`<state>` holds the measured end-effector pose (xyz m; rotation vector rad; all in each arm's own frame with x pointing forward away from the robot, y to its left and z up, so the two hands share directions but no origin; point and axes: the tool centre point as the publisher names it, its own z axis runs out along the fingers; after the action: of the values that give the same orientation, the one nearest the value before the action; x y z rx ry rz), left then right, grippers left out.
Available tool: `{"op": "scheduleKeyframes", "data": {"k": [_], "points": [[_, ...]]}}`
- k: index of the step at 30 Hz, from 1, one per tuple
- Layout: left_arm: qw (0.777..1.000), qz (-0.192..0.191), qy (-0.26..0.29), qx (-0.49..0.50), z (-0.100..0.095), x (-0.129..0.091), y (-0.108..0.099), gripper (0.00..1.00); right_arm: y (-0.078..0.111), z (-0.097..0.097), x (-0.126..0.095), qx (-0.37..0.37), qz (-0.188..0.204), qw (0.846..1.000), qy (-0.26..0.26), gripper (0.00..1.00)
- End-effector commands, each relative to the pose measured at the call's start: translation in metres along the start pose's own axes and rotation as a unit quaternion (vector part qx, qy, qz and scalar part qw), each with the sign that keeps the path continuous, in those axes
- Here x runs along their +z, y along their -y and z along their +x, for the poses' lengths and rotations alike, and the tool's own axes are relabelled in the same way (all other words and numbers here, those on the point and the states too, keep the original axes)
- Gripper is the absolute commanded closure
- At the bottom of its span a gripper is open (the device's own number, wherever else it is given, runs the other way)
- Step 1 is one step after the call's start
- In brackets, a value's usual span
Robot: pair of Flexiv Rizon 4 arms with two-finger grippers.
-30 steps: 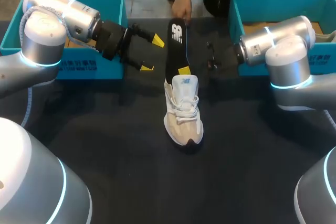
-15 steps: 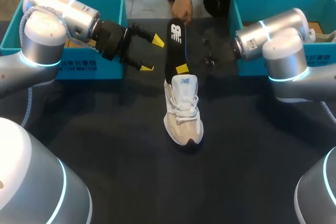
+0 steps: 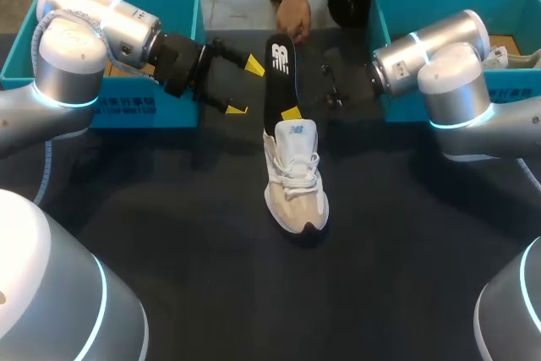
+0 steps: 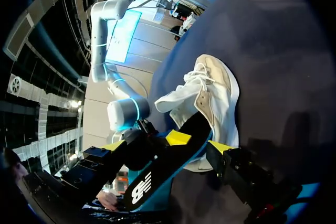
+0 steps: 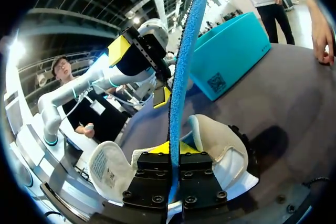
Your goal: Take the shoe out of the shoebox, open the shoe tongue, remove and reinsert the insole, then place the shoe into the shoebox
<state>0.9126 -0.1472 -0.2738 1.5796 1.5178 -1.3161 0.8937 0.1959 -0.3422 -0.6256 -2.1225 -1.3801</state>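
Standing on dark table [image 3: 169, 234], shoe [image 3: 294, 185], right tool [image 3: 290, 113] clamping upright insole [image 3: 278, 69], left tool [image 3: 241, 86] spread, empty, teal shoebox [image 3: 135, 116] behind it.

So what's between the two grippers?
The insole, upright over the shoe: the right gripper is shut on it, the open left gripper apart from it. Head view shows this.

Left fingers [image 3: 253, 63] spread wide, right fingers [image 3: 292, 113] clamped, arms angled inward

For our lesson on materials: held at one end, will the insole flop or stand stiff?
Probably fairly stiff: gripped low by the right gripper, the insole stands nearly straight. Likely light, being thin and foam-like.
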Motion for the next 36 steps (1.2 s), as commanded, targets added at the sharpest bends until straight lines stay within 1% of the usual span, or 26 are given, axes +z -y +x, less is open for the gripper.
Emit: {"op": "scheduleKeyframes", "data": {"k": [1, 12, 15, 16, 17, 19, 20, 21, 28, 31, 34, 36], "points": [[1.0, 0.0, -0.002, 0.0, 0.0, 0.0, 0.0, 0.0, 0.008, 0.005, 0.003, 0.006, 0.003, 1.0, 0.001, 1.0], [1.0, 0.0, -0.002, 0.0, 0.0, 0.0, 0.0, 0.0, 0.025, 0.013, 0.009, 0.03, 0.02, 0.999, -0.002, 1.0], [1.0, 0.0, -0.002, 0.0, 0.0, 0.0, 0.0, 0.0, 0.026, 0.014, 0.009, 0.031, 0.019, 0.999, 0.001, 1.0], [1.0, 0.0, -0.002, 0.0, 0.0, 0.0, 0.0, 0.0, 0.026, 0.015, 0.008, 0.03, 0.018, 0.999, 0.003, 0.96], [1.0, 0.0, -0.002, 0.0, 0.0, 0.0, 0.0, 0.0, 0.024, 0.015, 0.007, 0.027, 0.018, 0.999, 0.006, 0.84], [1.0, 0.0, -0.002, 0.0, 0.0, 0.0, 0.0, 0.0, 0.021, 0.016, 0.005, 0.023, 0.016, 1.0, 0.01, 0.7], [1.0, 0.0, -0.002, 0.0, 0.0, 0.0, 0.0, 0.0, 0.019, 0.016, 0.004, 0.021, 0.016, 1.0, 0.011, 0.71], [1.0, 0.0, -0.002, 0.0, 0.0, 0.0, 0.0, 0.0, 0.017, 0.016, 0.003, 0.018, 0.017, 1.0, 0.015, 0.75], [1.0, 0.0, -0.002, 0.0, 0.0, 0.0, 0.0, 0.0, 0.003, 0.02, 0.0, 0.003, 0.018, 1.0, 0.021, 0.75], [1.0, 0.0, -0.002, 0.0, 0.0, 0.0, 0.0, 0.0, -0.001, 0.018, 0.0, -0.001, 0.02, 1.0, 0.021, 0.79], [1.0, 0.0, -0.002, 0.0, 0.0, 0.0, 0.0, 0.0, -0.005, 0.016, 0.001, -0.007, 0.024, 1.0, 0.019, 0.8], [1.0, 0.0, -0.002, 0.0, 0.0, 0.0, 0.0, 0.0, -0.008, 0.014, 0.001, -0.011, 0.027, 0.999, 0.017, 0.84]]}}
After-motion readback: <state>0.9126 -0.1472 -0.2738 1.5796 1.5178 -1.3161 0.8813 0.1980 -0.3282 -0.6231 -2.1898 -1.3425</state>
